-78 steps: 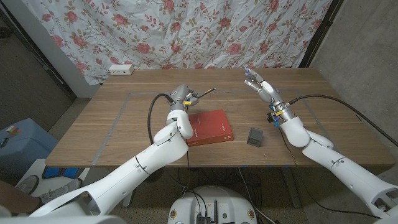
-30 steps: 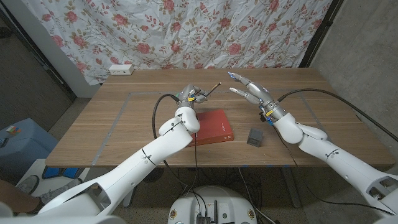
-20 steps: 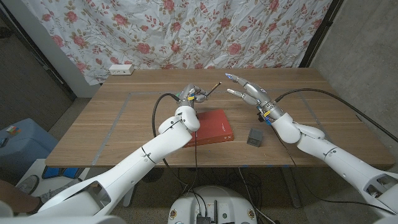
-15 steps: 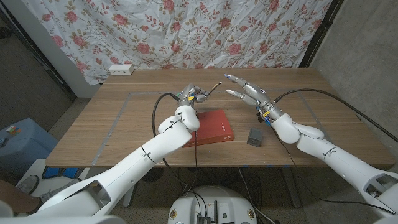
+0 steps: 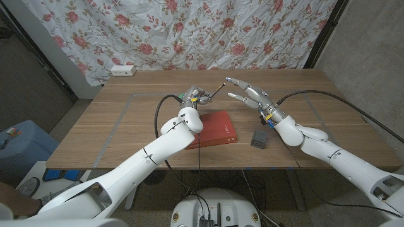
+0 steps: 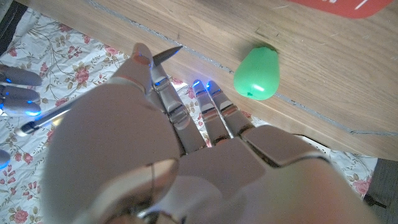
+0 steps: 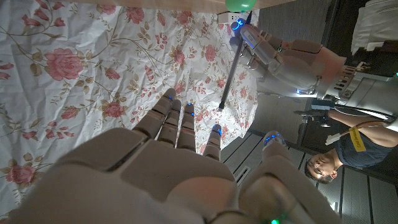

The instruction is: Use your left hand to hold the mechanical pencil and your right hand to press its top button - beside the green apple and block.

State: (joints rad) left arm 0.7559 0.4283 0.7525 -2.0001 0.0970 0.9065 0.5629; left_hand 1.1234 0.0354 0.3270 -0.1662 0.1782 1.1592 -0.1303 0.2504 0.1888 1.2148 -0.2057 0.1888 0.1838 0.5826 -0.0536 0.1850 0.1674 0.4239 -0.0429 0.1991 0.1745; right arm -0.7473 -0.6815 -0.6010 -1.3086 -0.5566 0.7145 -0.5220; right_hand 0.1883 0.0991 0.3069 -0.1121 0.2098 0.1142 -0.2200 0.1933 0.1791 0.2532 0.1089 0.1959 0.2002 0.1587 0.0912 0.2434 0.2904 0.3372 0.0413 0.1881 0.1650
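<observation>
My left hand (image 5: pixel 195 98) grips the mechanical pencil (image 5: pixel 216 89) above the table's far middle, its free end slanting up towards my right hand. In the right wrist view the pencil (image 7: pixel 229 71) is a thin dark rod sticking out of the left hand (image 7: pixel 273 56). My right hand (image 5: pixel 247 94) hovers with its fingers spread, fingertips a short gap from the pencil's free end. The green apple (image 6: pixel 257 73) lies on the wood under the left hand. A grey block (image 5: pixel 259 139) sits on the table near my right forearm.
A red book (image 5: pixel 213 129) lies flat between the two arms, just behind the table's near edge. A white power strip (image 5: pixel 122 70) lies at the far left edge. A person (image 7: pixel 348 143) stands off to the side in the right wrist view.
My right hand has swung left and lower, bringing its fingertips near the pencil's free end. The left hand shifted slightly right with the pencil earlier and now holds still.
</observation>
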